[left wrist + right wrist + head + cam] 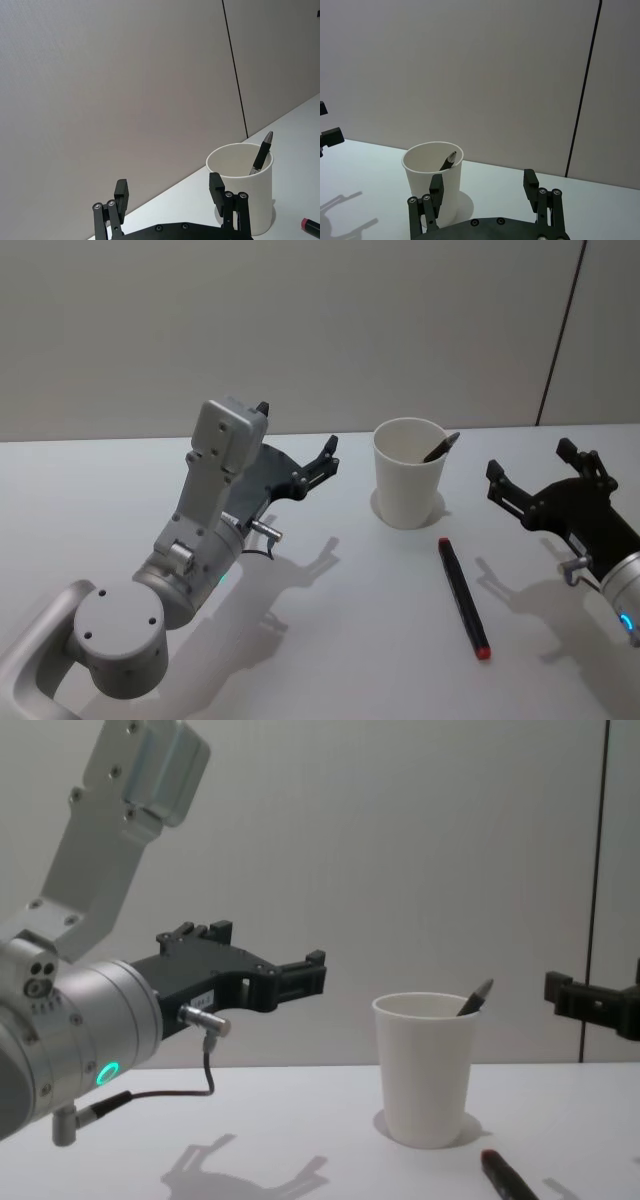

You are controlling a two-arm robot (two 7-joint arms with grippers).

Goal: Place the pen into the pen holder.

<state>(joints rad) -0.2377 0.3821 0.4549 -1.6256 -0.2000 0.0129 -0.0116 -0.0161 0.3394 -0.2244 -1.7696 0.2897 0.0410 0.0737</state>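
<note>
The pen holder (408,490) is a white paper cup standing upright at the middle back of the table. A dark pen (440,448) leans inside it, with its tip above the rim. A second pen (463,597), black with red ends, lies flat on the table in front of the cup and slightly to its right. My left gripper (297,432) hovers open and empty to the left of the cup, above the table. My right gripper (530,461) hovers open and empty to the cup's right. In the wrist views the cup (242,205) (420,177) stands just beyond each gripper (169,186) (482,180).
The white table (330,660) is bare around the cup and the lying pen. A plain wall (300,330) with a dark vertical seam (560,340) runs close behind the table's back edge.
</note>
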